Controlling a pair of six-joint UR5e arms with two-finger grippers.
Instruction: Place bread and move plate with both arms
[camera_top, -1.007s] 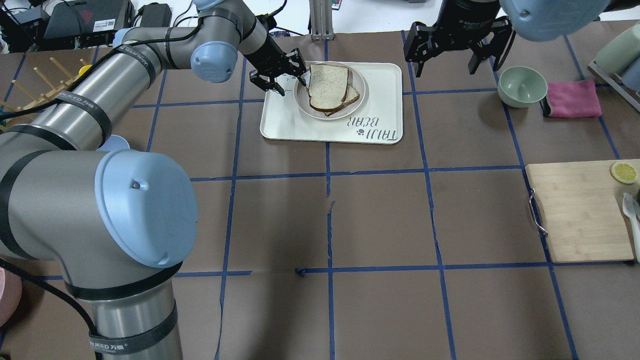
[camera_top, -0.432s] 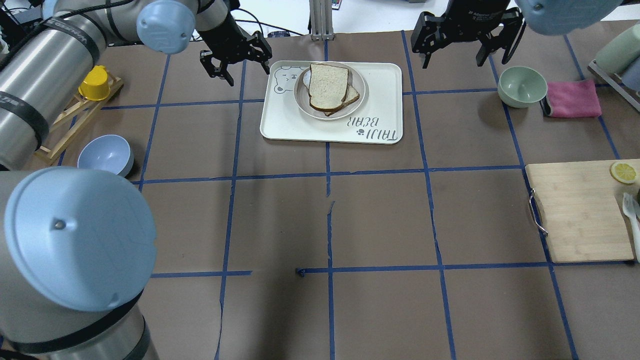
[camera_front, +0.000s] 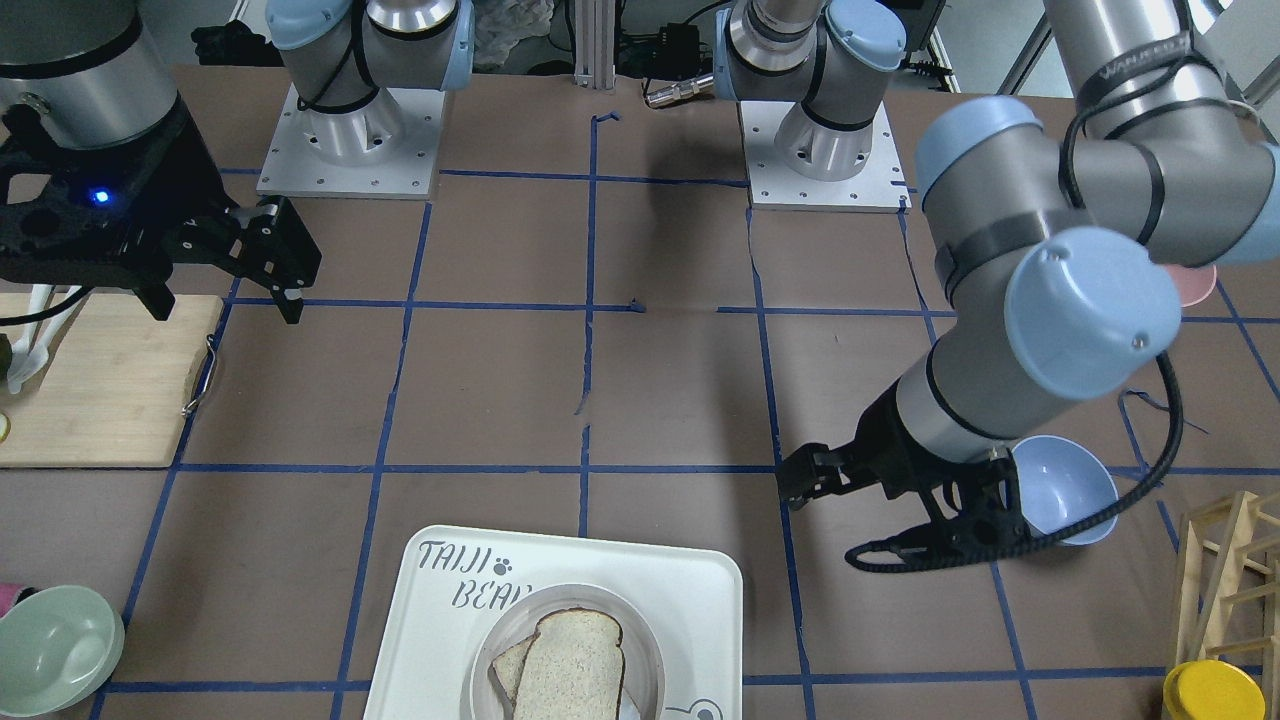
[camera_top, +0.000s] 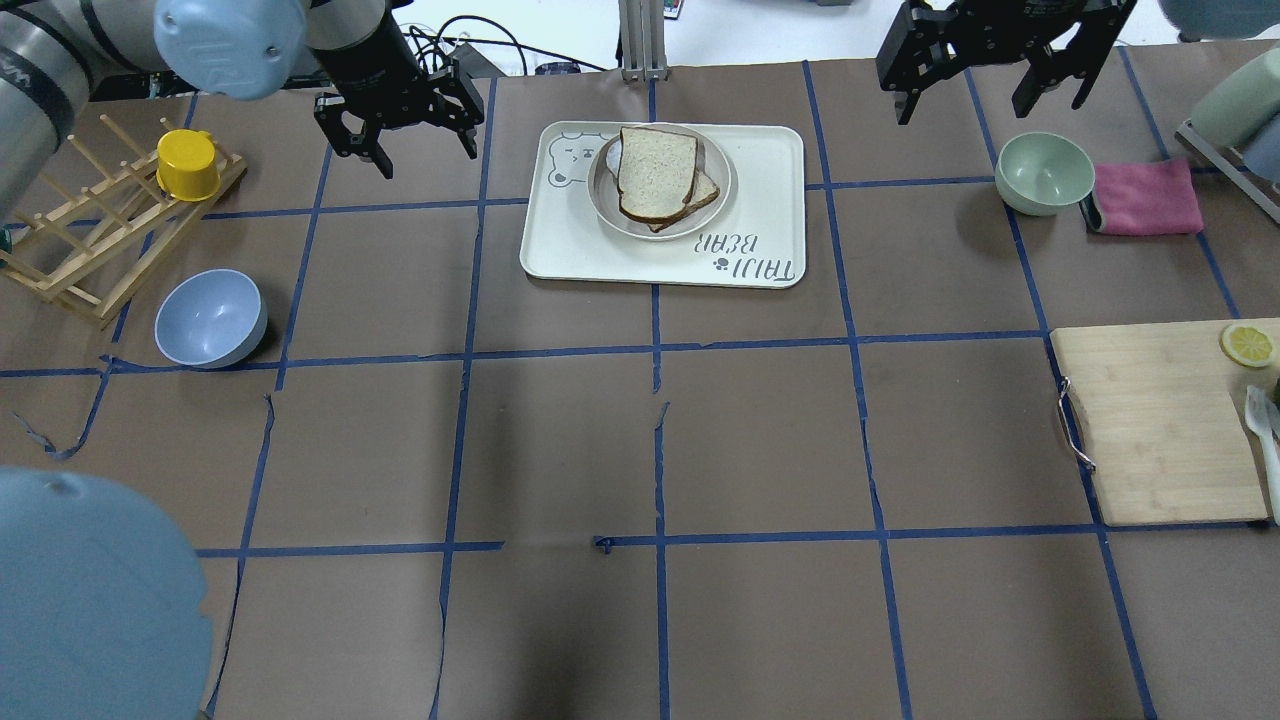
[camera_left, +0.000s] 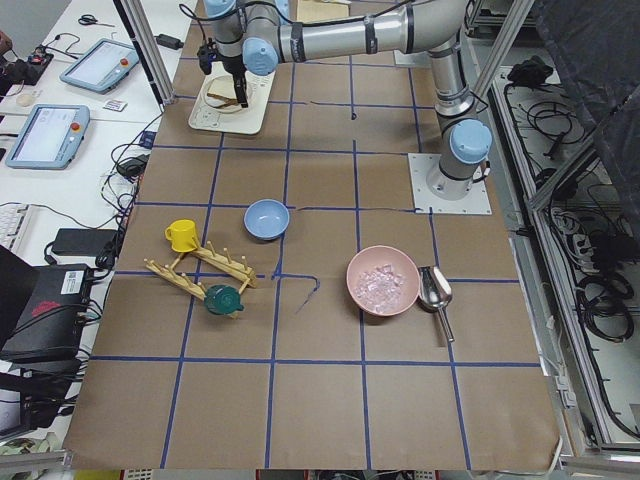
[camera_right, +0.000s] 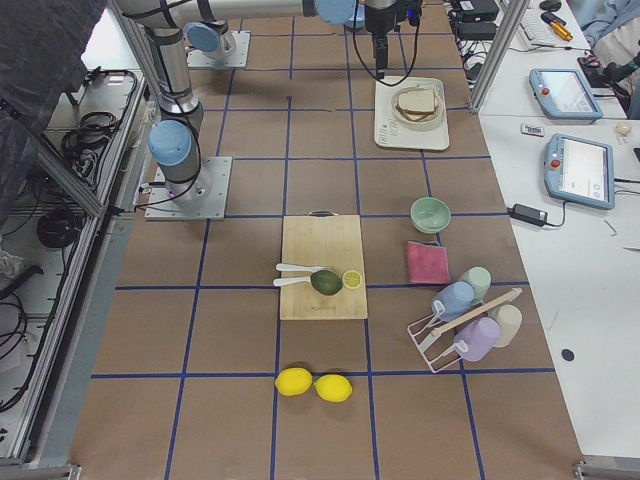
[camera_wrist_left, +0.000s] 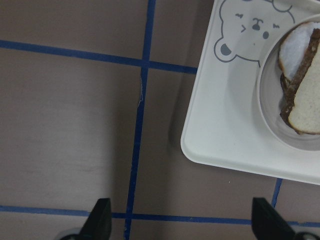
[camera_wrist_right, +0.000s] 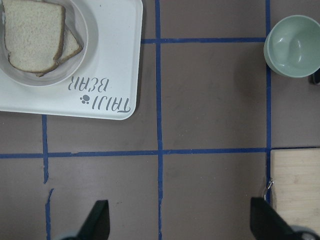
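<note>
Bread (camera_top: 655, 170) on plate (camera_top: 600, 203), clear of fingers (camera_top: 466, 132).

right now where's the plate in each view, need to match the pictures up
exterior front-facing: plate at bottom centre, cut by the edge.
overhead exterior: plate at top centre.
exterior left: plate at top left, small, at the far end.
exterior right: plate at top, right of centre.
left wrist-mounted: plate at the right edge, partly cut off.
right wrist-mounted: plate in the top-left corner.
Shared landmark: the white tray under it.
</note>
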